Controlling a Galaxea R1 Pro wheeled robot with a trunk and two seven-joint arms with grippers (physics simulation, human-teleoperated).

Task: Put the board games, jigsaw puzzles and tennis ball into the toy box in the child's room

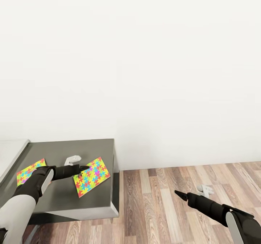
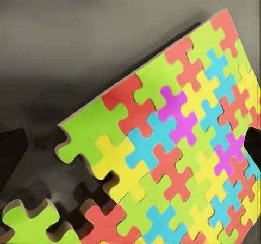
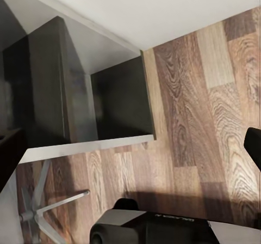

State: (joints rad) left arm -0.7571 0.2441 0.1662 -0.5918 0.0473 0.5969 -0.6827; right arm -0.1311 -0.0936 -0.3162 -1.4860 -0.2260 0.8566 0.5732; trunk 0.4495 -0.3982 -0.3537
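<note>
While our left claw (image 1: 84, 169) reaches over the dark worktop (image 1: 61, 204), it sits at the near puzzle's (image 1: 91, 176) edge; we cannot tell whether it pinches it. We judge this low reach suits the thin slab. A second puzzle (image 1: 29, 171) lies behind the arm. Our right claw (image 1: 180, 194) hangs idle over the floor (image 1: 163, 207), fingers seemingly pressed together.

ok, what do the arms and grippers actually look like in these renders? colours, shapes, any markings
Both arms match: smooth white rounded forearm shells that change to glossy black wrist housings, tapering into slim black grippers. The left gripper is dark and narrow; the right gripper ends in pointed black fingers. No loose cables visible. The right wrist view shows faint lettering on a grey housing, too small to read.
</note>
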